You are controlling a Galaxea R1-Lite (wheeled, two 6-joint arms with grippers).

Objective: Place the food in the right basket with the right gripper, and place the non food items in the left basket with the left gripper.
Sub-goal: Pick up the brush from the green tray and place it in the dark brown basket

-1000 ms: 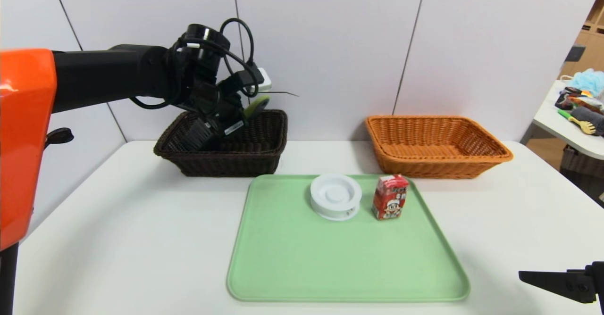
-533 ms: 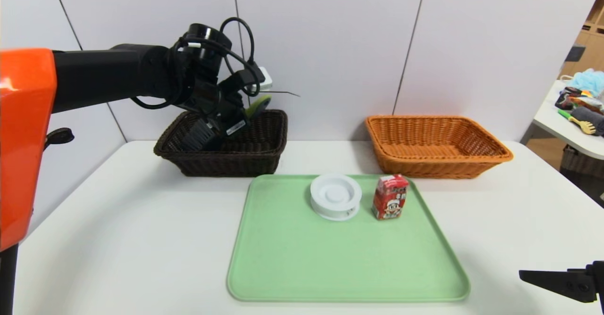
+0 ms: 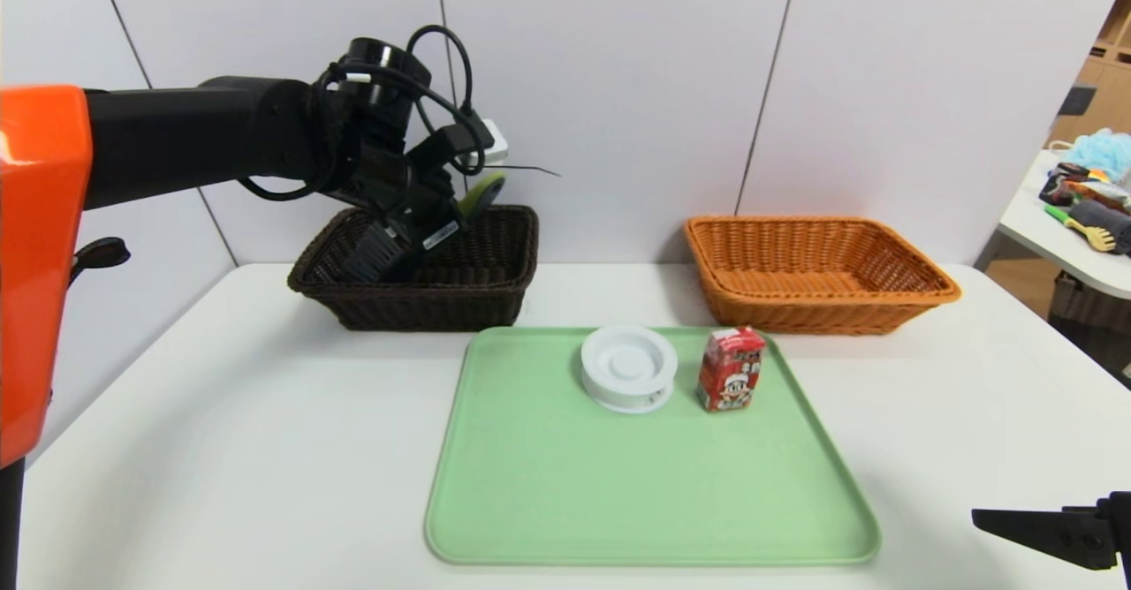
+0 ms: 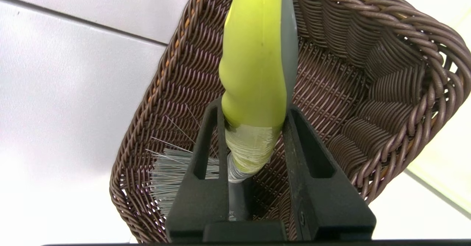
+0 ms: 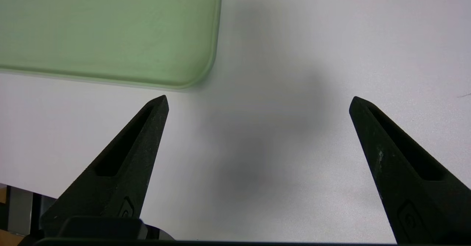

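- The left claw [image 3: 415, 228] hangs over the dark basket [image 3: 495, 285] at the far left part of the table [image 3: 221, 449]. It is clamped on the brush [image 4: 254, 80] at the neck, where the green handle meets the head.
- The long axis of the brush is tilted: the bristles [image 3: 369, 253] point down into the basket toward its left end, and the handle tip [image 3: 482, 191] rises above the far rim.
- The brush head is inside the rim, so in my judgement the next move only needs the claw to let go; the brush should fall inside. I cannot tell if the bristles touch the basket floor.
- The disc [image 3: 628, 366] and the carton [image 3: 730, 368] stand just beside each other at the far edge of the green tray [image 3: 618, 510], the carton toward the right far corner.
- The orange basket [image 3: 817, 272] stands behind the carton, at the far right part of the table.
- The right claw [image 5: 257, 128] is parked low near the right front corner of the table, with its fingers wide apart and nothing between them. It is nearer to the carton than the left claw is.
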